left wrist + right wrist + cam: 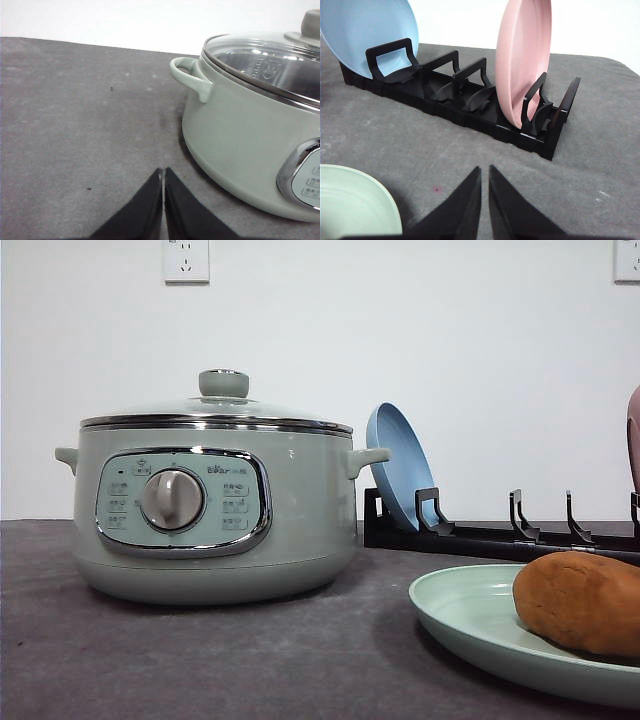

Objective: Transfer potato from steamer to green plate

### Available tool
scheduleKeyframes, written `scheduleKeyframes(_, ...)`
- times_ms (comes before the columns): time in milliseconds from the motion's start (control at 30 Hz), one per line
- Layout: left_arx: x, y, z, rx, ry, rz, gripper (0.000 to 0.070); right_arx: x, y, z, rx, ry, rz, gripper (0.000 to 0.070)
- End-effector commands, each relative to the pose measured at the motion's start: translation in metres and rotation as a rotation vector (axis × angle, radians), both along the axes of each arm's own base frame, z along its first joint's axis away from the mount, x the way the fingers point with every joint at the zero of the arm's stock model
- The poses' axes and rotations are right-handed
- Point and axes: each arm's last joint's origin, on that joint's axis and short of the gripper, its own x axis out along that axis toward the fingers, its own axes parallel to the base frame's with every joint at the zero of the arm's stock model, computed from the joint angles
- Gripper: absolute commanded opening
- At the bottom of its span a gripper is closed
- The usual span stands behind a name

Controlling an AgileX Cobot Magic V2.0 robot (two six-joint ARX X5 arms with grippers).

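The brownish-orange potato (580, 602) lies on the pale green plate (470, 625) at the front right of the table. The sage-green steamer (215, 510) stands at the left with its glass lid on. In the left wrist view, the steamer (250, 125) sits just to one side of my left gripper (163, 172), whose black fingers meet over bare grey table. My right gripper (485, 172) has its fingers almost together with nothing between them, beside the green plate's rim (380, 200) and in front of the black rack.
A black dish rack (470, 107) stands behind the plate, holding a blue plate (365, 35) at one end and a pink plate (525, 55) near the other. In the front view the blue plate (398, 465) leans close to the steamer's right handle (368, 458).
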Motion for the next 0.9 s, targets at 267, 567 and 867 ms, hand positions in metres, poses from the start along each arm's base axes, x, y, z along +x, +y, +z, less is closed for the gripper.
scheduleKeyframes(267,0.0008,-0.0001,-0.0074,0.01,0.024,0.001,0.0,0.0003,0.0,-0.0001,-0.003,-0.011,0.0,0.0015)
scheduleKeyframes(567,0.0008,-0.0001,-0.0074,0.01,0.024,0.001,0.0,0.0003,0.0,-0.0001,-0.003,-0.011,0.0,0.0015)
scheduleKeyframes(867,0.0008,-0.0001,-0.0074,0.01,0.024,0.001,0.0,0.0003,0.0,-0.0001,-0.003,-0.011,0.0,0.0015)
